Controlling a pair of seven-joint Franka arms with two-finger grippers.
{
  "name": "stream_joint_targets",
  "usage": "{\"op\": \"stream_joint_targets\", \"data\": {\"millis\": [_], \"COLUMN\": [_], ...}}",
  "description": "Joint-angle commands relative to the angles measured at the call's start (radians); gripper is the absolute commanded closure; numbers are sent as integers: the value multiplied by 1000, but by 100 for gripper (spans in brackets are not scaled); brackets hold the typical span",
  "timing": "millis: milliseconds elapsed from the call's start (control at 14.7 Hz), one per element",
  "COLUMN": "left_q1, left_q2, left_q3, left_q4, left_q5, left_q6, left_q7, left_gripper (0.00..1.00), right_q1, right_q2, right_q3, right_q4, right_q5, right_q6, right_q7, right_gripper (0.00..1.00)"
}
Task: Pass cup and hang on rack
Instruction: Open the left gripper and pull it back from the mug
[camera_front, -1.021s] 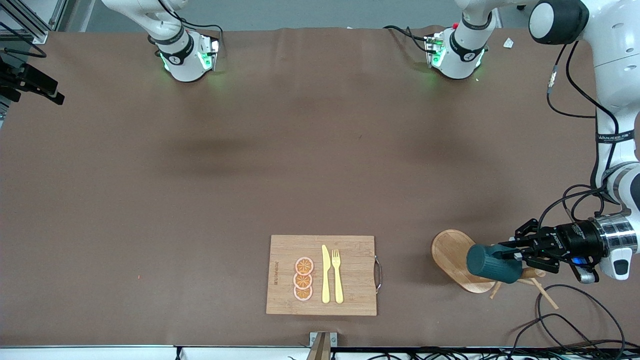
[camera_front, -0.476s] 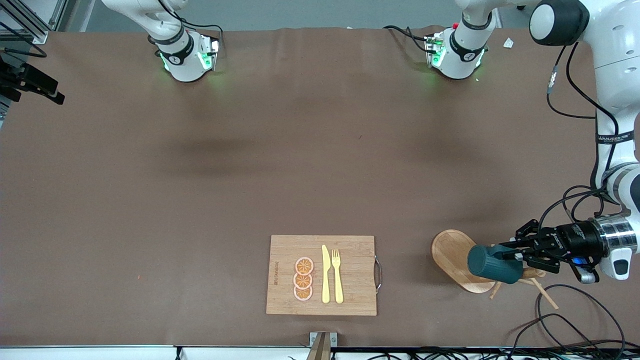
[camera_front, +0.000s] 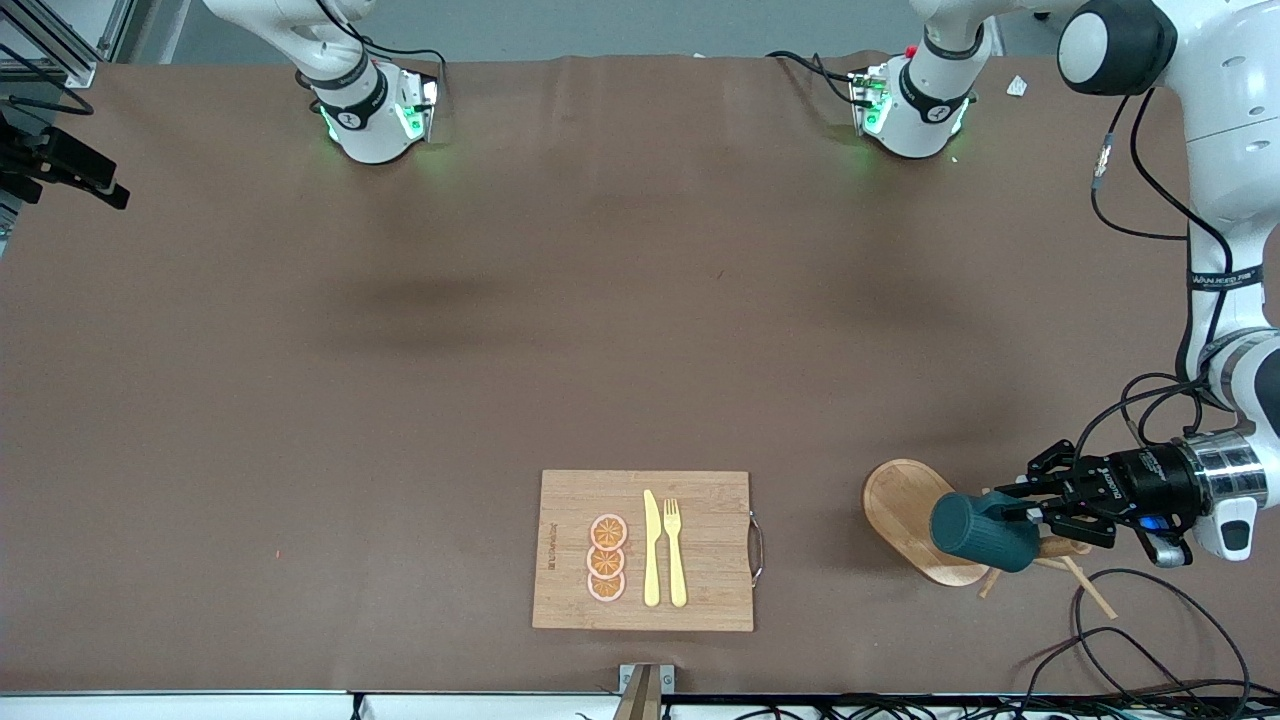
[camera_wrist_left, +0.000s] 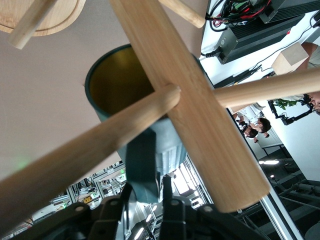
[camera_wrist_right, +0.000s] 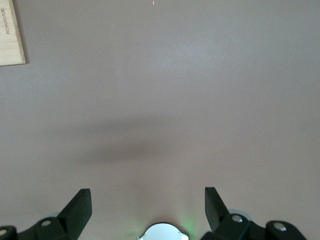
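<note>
My left gripper (camera_front: 1022, 513) is opening around the handle of the cup (camera_front: 972, 531), letting go of it on its side over the rack (camera_front: 915, 517) at the left arm's end of the table; in the left wrist view the cup (camera_wrist_left: 131, 95) lies against the post (camera_wrist_left: 190, 105) and a peg (camera_wrist_left: 85, 152). My right gripper (camera_wrist_right: 147, 207) waits with fingers spread over bare table, far from the cutting board (camera_front: 640, 550).

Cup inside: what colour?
Yellow-orange, seen best in the left wrist view looking into the cup; its outside is dark teal. The left gripper is letting go of the handle.
</note>
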Motion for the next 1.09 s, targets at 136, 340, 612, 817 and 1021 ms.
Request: {"op": "stream_joint_targets", "data": {"millis": [136,340,612,817,1021], "left_q1": [2,-8,-63,-151,-203], "left_q2": [-15,-58,-162,-250,-322], "left_q3": [4,2,-7,-8,-12], "left_q4": [6,6,4,-1,-7], "left_q5": [-10,32,209,424,584], "left_q6": [-3,-9,-9,-9,-12], "left_q7": [55,52,53,52,55], "left_gripper": [0,0,0,0,0], "right_q1": [4,4,4,4,4], "right_q2": [-19,-19,-19,-19,-19], "right_q3": [-2,-2,0,0,0], "right_q4": [-9,-9,-10,-10,-10], "right_q5": [11,11,11,11,11], "right_q6": [-6,-6,-6,-6,-7], "right_q7": [5,5,5,5,-2], "right_gripper": [0,0,0,0,0]}}
